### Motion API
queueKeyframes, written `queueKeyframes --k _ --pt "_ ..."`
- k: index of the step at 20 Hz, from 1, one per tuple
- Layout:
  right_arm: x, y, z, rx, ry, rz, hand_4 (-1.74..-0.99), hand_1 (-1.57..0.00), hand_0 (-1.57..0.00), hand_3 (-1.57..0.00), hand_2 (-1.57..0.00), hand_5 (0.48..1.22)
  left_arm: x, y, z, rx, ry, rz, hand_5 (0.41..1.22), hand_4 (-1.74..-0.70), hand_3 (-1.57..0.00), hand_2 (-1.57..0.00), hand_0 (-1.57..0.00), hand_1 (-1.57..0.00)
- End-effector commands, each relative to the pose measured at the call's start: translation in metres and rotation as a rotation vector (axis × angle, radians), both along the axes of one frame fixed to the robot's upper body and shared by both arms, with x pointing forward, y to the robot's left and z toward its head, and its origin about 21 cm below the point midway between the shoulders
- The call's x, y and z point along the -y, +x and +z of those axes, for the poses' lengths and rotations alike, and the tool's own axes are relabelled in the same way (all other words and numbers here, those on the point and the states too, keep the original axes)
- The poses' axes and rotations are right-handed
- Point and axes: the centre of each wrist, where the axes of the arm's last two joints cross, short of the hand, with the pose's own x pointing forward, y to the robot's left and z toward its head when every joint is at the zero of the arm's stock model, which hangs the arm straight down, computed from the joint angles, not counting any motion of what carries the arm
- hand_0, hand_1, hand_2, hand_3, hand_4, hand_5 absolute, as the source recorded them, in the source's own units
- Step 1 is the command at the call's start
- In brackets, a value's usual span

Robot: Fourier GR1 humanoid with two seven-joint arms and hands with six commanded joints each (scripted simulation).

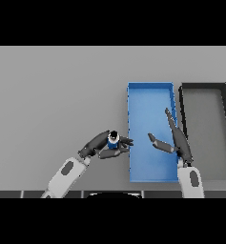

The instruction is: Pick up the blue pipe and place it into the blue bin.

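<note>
Your left hand (101, 147) has the blue pipe (113, 141) in its grasp: the fingers and thumb are curled round it, and the short pipe stands roughly upright between them, its dark open end facing up. It sits just left of the blue bin (150, 93), close to the near half of the bin's left wall, but not yet over the rim. You cannot tell from this view whether the pipe is lifted off the grey table (52, 95) or only just above it.

Your right hand (174, 140) is over the right side of the blue bin's interior, fingers straight and spread with the thumb pointing left; it holds nothing. To the right of the blue bin stands a black bin (203, 86), which has no part in this job.

You appear to be in the carry step: the pick is done and the placing is still to do. The next move calls for a short travel to the right, high enough that the pipe and your fingers clear the left wall, then a release over the bin's floor. Watch the right hand, since it occupies part of the space you are moving toward; aim for the left half of the bin or draw that hand back first.
</note>
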Motion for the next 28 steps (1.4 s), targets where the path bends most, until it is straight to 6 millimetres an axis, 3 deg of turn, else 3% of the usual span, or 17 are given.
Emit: queueKeyframes --k 1,4,8,11,16,19,22,28 --pt "0.003 0.001 0.001 -0.001 0.001 -0.008 -1.185 0.00 0.00 0.00 0.00 0.578 0.001 0.000 -0.001 0.000 0.004 0.005 1.220 -1.47 -1.57 -1.57 -1.57 -1.57" --pt "-0.001 0.004 0.009 0.041 0.058 0.031 -1.178 -0.02 0.00 0.00 -0.02 0.569 0.000 0.002 0.000 0.014 0.005 0.005 1.221 -1.47 -1.57 -1.57 -1.57 -1.57" --pt "0.007 0.013 0.046 0.161 0.181 0.196 -1.169 -0.01 0.00 0.00 -0.02 0.597 0.000 0.000 -0.001 0.013 0.014 -0.002 1.221 -1.47 -1.57 -1.57 -1.57 -1.57" --pt "0.005 0.013 0.082 0.154 0.142 0.342 -1.171 0.00 0.00 0.00 -0.01 0.579 -0.003 0.003 0.003 0.026 0.018 -0.001 1.221 -1.47 -1.57 -1.57 -1.57 -1.57" --pt "-0.016 0.007 0.128 0.164 0.019 0.571 -1.219 0.00 0.00 0.00 0.00 0.537 -0.003 0.001 0.003 0.028 0.026 -0.003 1.221 -1.47 -1.57 -1.57 -1.57 -1.57" --pt "-0.035 0.009 0.138 0.134 -0.022 0.663 -1.256 0.00 0.00 0.00 0.00 0.523 0.001 0.003 0.005 0.039 0.037 -0.009 1.221 -1.47 -1.57 -1.57 -1.57 -1.57" --pt "-0.053 0.013 0.148 0.106 -0.033 0.718 -1.239 0.00 0.00 0.00 0.00 0.522 0.004 0.008 0.005 0.028 0.054 -0.003 1.221 -1.47 -1.57 -1.57 -1.57 -1.57" --pt "-0.085 0.024 0.147 0.041 -0.076 0.861 -1.201 0.00 0.00 0.00 0.00 0.514 0.002 0.006 0.001 0.030 0.036 -0.028 1.221 -1.47 -1.57 -1.57 -1.57 -1.57"
